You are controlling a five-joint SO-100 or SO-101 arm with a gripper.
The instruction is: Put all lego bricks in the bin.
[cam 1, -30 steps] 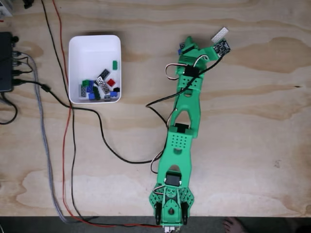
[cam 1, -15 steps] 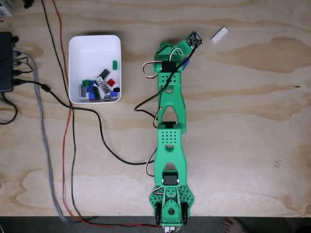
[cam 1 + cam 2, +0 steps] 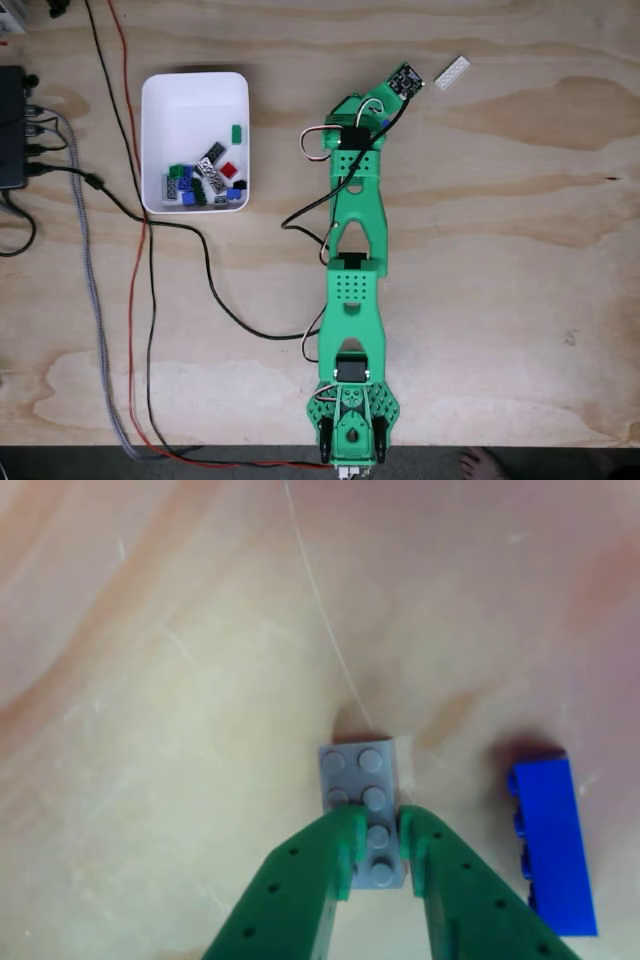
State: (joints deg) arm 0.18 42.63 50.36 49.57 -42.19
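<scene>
No text, label, brand or number can be read anywhere — not on any surface.

The surface (image 3: 520, 250) is bare plywood, pale and matt, with broad brown grain bands and fine scratches. On it the bin (image 3: 195, 95) is smooth white plastic with a slight sheen; the lego bricks (image 3: 205, 178) in the bin's near end are hard, glossy plastic. The arm (image 3: 355, 260) right of the bin is matt green plastic, perforated with small holes in places. In the other view the tool (image 3: 378, 845) is the same dull green plastic, its fingers (image 3: 330, 865) closed above a grey brick (image 3: 360, 780), smooth and satiny, with a glossier blue brick (image 3: 552, 845) beside it. Left of the bin, one cable (image 3: 95, 300) has a woven grey sheath.
</scene>
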